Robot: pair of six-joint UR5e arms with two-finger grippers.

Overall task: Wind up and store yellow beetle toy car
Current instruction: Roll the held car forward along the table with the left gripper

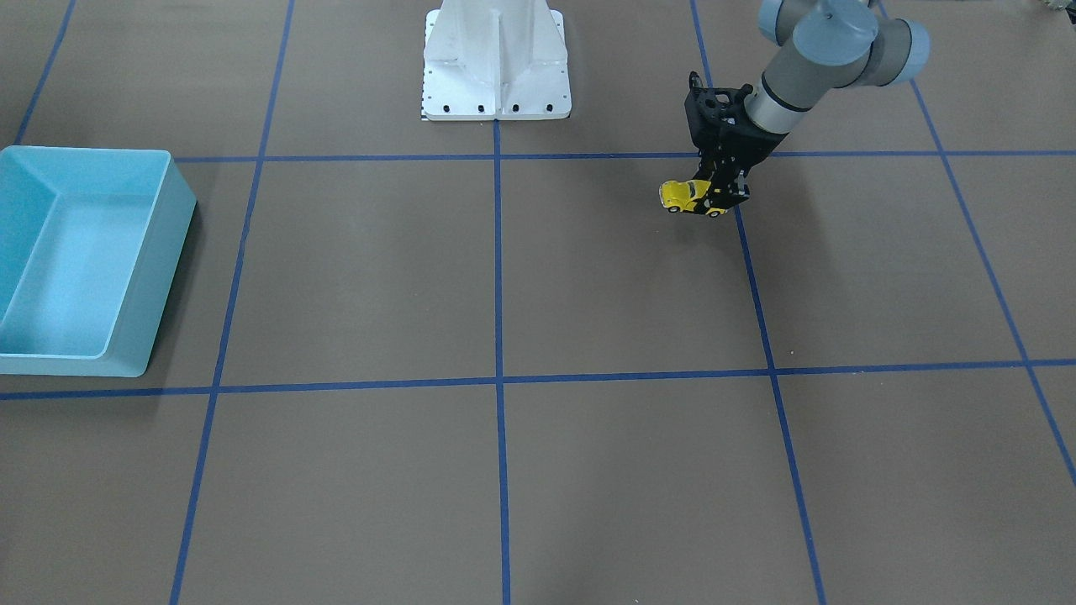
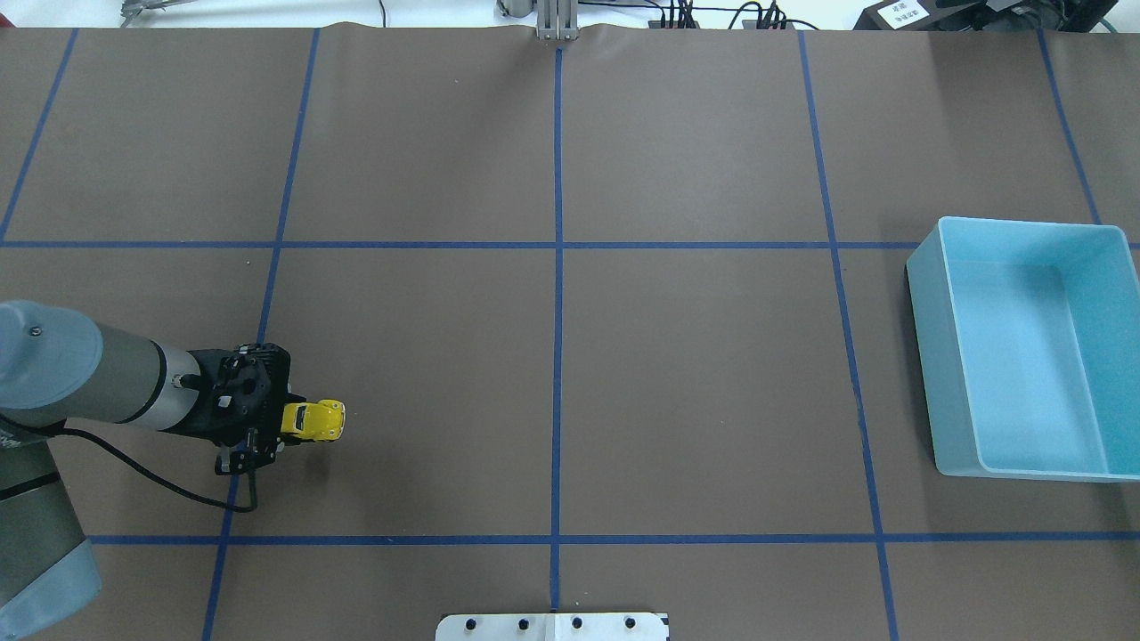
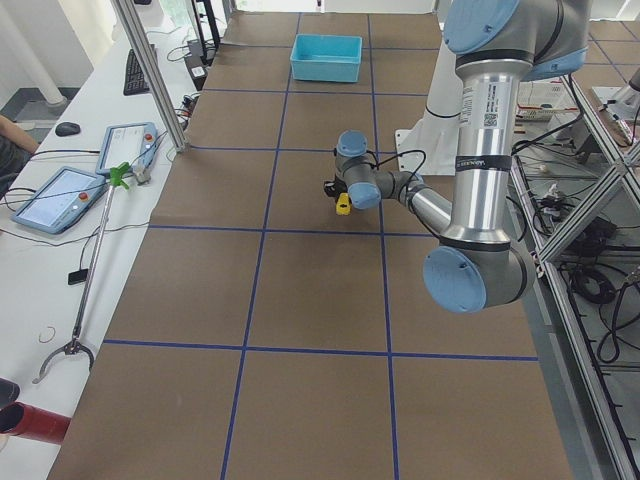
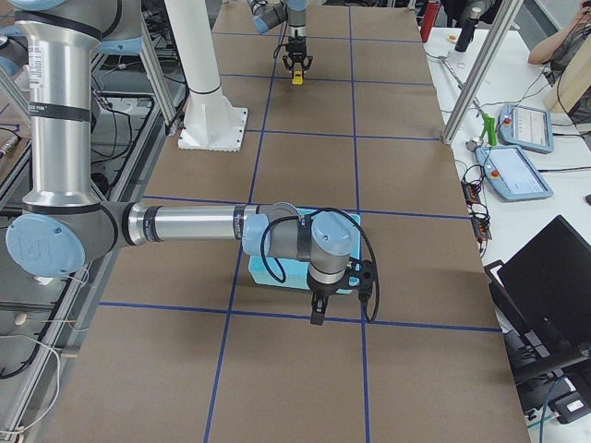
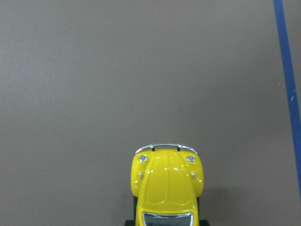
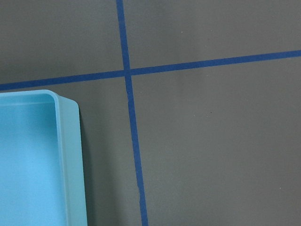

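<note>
While the left pincer (image 2: 283, 422) is clamping the rear of the yellow beetle toy car (image 2: 316, 419), the car's nose is pointing across open brown worktop (image 2: 695, 401), well apart from the blue bin (image 2: 931, 356). The right pincer (image 4: 317, 312) is hovering by the bin's edge, and whether it is open cannot be told.

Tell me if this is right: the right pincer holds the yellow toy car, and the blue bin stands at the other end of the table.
Not quite: the left pincer holds the yellow toy car, as the overhead view shows. The blue bin does stand at the other end of the table.
</note>
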